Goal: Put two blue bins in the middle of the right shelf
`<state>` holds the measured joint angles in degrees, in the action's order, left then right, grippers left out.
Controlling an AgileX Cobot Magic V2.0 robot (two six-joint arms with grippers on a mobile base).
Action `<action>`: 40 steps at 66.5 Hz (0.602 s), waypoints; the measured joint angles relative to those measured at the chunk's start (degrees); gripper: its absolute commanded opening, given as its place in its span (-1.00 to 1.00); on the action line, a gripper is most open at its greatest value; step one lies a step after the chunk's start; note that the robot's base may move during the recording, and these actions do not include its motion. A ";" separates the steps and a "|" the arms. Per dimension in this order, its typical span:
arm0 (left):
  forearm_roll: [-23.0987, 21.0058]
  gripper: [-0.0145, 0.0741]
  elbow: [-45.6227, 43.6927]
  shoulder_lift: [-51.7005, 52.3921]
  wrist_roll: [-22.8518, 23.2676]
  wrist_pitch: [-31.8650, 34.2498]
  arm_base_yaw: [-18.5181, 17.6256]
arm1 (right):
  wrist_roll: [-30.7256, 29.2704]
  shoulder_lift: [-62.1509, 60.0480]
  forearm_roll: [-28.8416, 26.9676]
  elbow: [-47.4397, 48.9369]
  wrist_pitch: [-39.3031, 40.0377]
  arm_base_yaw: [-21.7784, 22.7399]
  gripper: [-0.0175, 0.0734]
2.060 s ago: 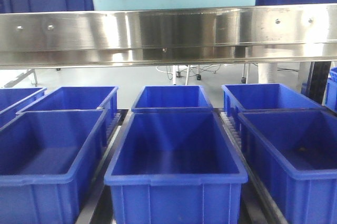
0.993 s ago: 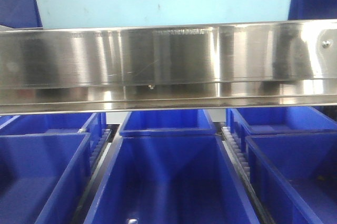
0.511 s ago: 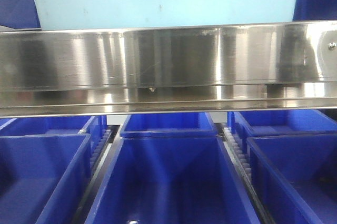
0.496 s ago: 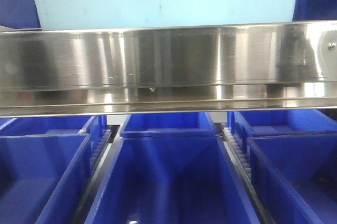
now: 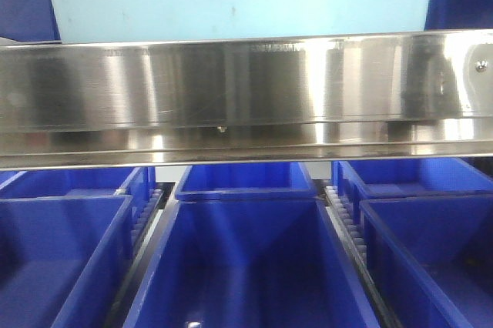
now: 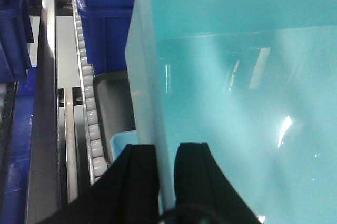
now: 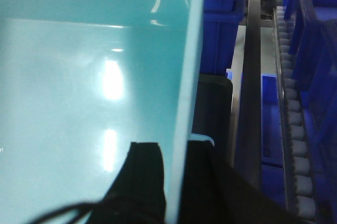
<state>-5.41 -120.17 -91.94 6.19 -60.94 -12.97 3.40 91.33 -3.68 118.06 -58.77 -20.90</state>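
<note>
Jaws of the left gripper (image 6: 166, 153) were clamped over the left wall of the light-blue bin (image 6: 237, 77), with one black finger inside and one outside. The right gripper (image 7: 176, 153) pinched the opposite wall the same way. From the front, that bin sat above the steel shelf rail (image 5: 246, 97), its base hidden behind it. Below the rail, dark-blue bins (image 5: 246, 259) stood in rows beside roller tracks (image 5: 343, 220).
</note>
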 measured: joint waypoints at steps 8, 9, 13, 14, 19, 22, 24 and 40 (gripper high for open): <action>0.00 -0.92 0.00 0.00 0.00 0.00 0.00 | 0.00 0.00 0.00 0.00 0.00 0.00 -0.95; 0.00 -0.92 0.00 0.00 0.00 0.00 0.00 | 0.00 0.00 0.00 0.00 0.00 0.00 -0.95; 0.00 -0.92 0.00 0.00 0.00 0.00 0.00 | 0.00 0.00 0.00 0.00 0.00 0.00 -0.95; 0.00 -0.92 0.00 0.00 0.00 0.00 0.00 | 0.00 0.00 0.00 0.00 0.00 0.00 -0.95; 0.00 -0.92 0.00 0.00 0.00 0.00 0.00 | 0.00 0.00 0.00 0.00 0.00 0.00 -0.95; 0.00 -0.92 0.00 0.00 0.00 0.00 0.00 | 0.00 0.00 0.00 0.00 0.00 0.00 -0.95; 0.00 -0.92 0.00 0.00 0.00 0.00 0.00 | 0.00 0.00 0.00 0.00 0.00 0.00 -0.95; 0.00 -0.92 0.00 0.00 0.00 0.00 0.00 | 0.00 0.00 0.00 0.00 0.00 0.00 -0.95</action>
<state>-5.41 -120.17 -91.94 6.19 -60.94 -12.97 3.40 91.33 -3.68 118.06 -58.77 -20.90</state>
